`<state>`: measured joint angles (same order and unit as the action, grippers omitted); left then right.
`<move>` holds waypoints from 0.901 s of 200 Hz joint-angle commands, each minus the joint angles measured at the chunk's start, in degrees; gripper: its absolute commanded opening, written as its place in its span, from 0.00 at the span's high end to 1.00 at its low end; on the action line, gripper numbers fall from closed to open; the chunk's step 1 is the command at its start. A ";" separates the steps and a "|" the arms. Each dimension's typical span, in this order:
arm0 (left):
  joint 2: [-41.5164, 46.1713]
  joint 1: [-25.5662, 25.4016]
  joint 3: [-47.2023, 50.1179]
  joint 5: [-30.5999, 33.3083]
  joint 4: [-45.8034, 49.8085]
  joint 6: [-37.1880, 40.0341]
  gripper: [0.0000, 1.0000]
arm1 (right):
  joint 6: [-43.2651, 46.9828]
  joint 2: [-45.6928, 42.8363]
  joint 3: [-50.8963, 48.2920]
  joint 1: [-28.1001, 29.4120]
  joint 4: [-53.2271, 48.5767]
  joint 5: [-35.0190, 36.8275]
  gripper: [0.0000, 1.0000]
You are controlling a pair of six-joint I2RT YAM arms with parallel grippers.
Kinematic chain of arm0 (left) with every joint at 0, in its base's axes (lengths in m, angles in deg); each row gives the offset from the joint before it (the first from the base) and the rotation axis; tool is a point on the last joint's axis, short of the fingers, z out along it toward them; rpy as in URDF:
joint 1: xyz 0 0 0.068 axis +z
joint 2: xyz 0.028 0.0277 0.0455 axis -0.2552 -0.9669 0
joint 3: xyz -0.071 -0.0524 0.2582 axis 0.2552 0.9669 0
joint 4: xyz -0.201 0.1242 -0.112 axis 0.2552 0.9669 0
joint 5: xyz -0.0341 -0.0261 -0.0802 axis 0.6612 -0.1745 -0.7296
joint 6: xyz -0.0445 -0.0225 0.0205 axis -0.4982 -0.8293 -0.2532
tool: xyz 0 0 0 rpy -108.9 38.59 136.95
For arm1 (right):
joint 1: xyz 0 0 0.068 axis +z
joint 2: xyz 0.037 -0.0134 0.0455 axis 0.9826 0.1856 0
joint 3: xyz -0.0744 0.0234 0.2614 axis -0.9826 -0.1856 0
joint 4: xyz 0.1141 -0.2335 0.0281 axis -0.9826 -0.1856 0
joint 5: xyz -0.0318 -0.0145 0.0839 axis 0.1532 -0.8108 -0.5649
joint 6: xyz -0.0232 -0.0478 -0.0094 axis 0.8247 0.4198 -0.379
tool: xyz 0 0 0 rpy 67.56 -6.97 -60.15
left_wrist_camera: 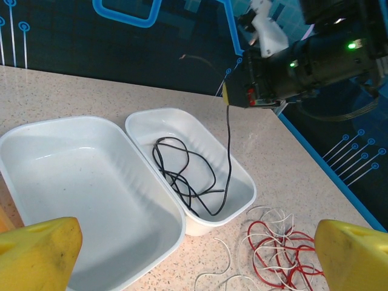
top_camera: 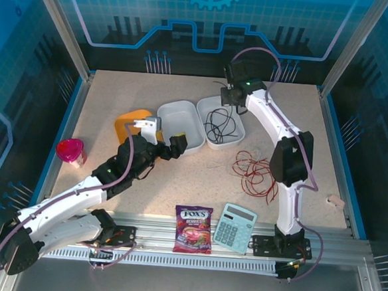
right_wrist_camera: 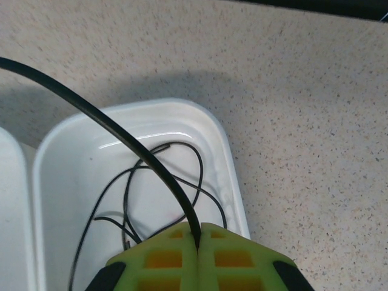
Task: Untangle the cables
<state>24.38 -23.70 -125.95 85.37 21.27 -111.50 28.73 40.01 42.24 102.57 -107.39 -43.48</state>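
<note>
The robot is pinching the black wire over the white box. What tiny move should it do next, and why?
Probably open the right gripper and let go. Its jaws are shut on the end of the black cable, which hangs above the white tray, and the rest already lies coiled inside, apart from the red cables.

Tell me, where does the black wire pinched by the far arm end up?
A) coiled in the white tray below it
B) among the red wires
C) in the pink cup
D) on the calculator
A: the black cable hangs from the shut right gripper and its loops lie inside the white tray, apart from the red cables.
</note>
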 commanded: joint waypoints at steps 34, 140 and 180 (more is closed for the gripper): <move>-0.38 0.44 0.26 -0.87 -1.15 -0.42 0.01 | 3.54 10.92 10.64 1.17 -11.30 1.98 1.00; -1.74 0.61 -0.44 -1.55 -1.39 -0.54 0.01 | 8.99 20.20 13.91 1.58 -10.86 2.13 0.92; -2.26 0.64 -0.92 -1.88 -1.44 -0.53 0.01 | 10.46 18.10 14.19 1.96 -10.84 2.18 0.66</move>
<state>22.35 -23.57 -125.95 84.72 21.25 -111.63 37.47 59.05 54.29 103.40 -117.56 -41.82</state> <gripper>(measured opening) 0.991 0.301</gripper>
